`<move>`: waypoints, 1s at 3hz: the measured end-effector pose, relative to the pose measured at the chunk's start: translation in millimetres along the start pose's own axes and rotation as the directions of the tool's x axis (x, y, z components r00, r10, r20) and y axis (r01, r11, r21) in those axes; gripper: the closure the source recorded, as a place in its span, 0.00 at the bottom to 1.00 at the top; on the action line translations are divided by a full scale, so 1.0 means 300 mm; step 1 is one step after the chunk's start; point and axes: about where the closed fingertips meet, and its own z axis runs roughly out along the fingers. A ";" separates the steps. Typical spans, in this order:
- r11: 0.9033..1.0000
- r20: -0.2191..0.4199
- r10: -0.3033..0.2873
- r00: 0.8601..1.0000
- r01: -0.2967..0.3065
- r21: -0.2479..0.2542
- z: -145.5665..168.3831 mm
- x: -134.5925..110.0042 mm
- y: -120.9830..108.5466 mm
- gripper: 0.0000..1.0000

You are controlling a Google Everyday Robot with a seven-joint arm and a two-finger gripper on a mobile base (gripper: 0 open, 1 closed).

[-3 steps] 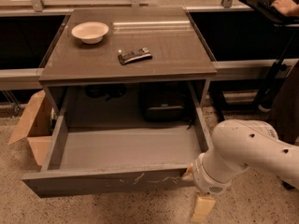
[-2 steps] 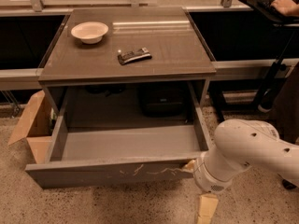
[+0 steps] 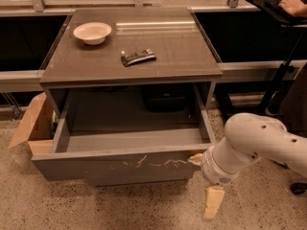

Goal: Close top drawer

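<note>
Top drawer [image 3: 115, 170] is sitting pulled out under the table [image 3: 172, 47] — long axis running left-right, scratched front facing the camera. At its right front corner the gripper [image 3: 204, 180] is hanging wide-spread, gripping nothing — upper finger [image 3: 195, 158] touching the panel's end.

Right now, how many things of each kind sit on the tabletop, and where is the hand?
Bowl: 1
Dark packet: 1
Total: 2
Hand is at the front right corner of the open drawer.
</note>
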 end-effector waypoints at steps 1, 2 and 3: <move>1.000 0.016 -0.027 1.000 0.027 0.009 0.002 0.007 -0.055 0.19; 0.998 0.027 -0.051 0.998 0.050 0.040 -0.012 0.009 -0.114 0.42; 0.996 0.040 -0.071 0.997 0.069 0.062 -0.025 0.007 -0.166 0.73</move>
